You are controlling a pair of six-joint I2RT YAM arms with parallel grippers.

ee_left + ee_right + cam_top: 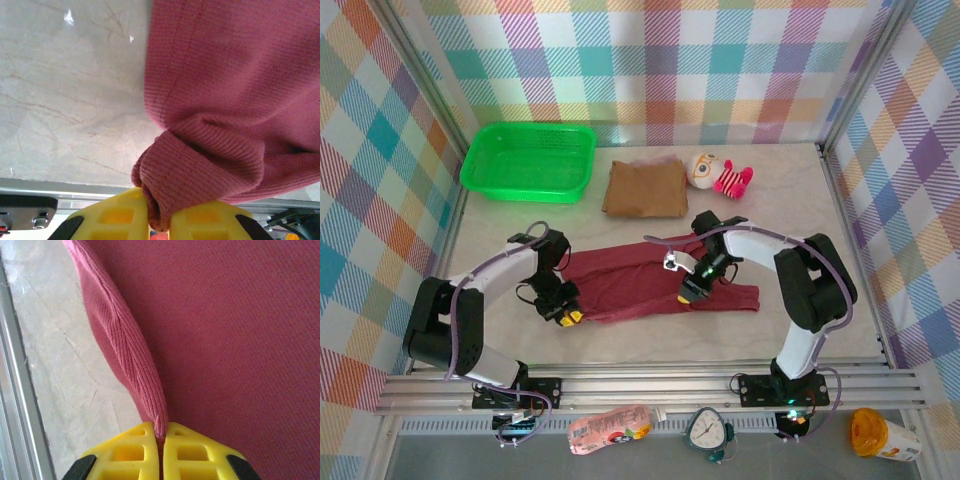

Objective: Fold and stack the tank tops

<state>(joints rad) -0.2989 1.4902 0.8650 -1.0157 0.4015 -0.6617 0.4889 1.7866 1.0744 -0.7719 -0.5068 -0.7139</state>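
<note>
The maroon tank top (630,275) lay flat on the table (800,200), nearer the arms than the green basket (528,160) and to its right, long axis left-right. The left claw (566,316) pinched a bunched fold at its left end. The right claw (687,296) was clamped tight on a thin ridge by its front edge. Arms hid parts of it, and the neck end was unclear. The tan tank top (643,188) sat folded just right of the basket.

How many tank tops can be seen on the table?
2: a dark red tank top spread at the centre; a folded tan tank top behind it. Another may be hidden beneath.
</note>
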